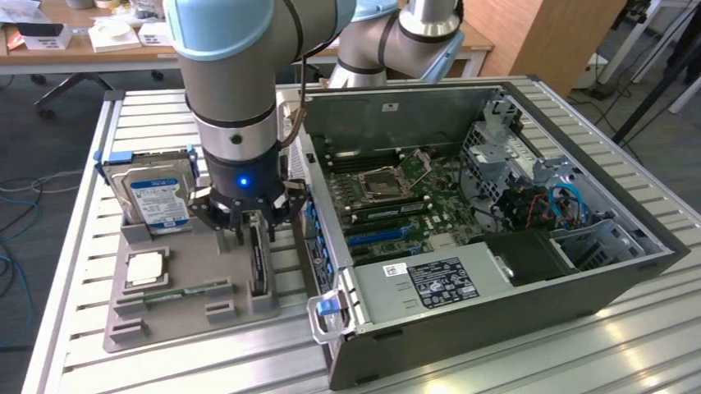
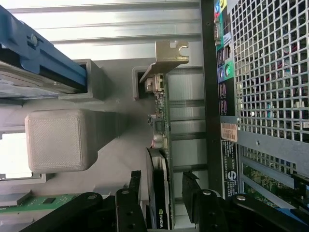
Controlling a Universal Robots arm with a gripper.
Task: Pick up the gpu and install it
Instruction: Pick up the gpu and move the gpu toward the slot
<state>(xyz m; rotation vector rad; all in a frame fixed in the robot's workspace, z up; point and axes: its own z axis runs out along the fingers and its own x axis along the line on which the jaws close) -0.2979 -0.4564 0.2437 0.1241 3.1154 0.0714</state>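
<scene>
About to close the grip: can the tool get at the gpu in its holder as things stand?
Probably yes. The open tool hangs right over the gpu, which stands on edge in the gray holder, a finger on each side of the card. The hard drive stands clear; the computer case is close beside.

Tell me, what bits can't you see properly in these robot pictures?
- Exterior view: the gpu stands on edge in the grey holder; the gripper above hides part of it.
- Wrist view: the hard drive is cut off by the picture's edge, so its label is unseen.
- Exterior view: the power supply covers part of the motherboard.
</scene>
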